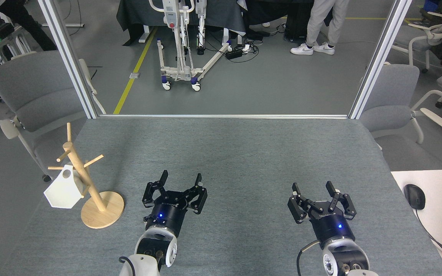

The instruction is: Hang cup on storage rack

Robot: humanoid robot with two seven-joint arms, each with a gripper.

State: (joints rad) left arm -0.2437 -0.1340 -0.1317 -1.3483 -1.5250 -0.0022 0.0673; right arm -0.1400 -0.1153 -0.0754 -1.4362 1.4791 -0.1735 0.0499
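Note:
The white faceted cup hangs by its holed handle tab on a left-hand peg of the wooden storage rack, which stands on its round base at the table's left edge. My left gripper is open and holds nothing, right of the rack near the table's front. My right gripper is open too, with nothing between its fingers, at the front right.
The grey felt table spreads between the grippers and the far edge. Grey chairs stand off the left and right sides. A mouse and keyboard lie on a white desk at the right.

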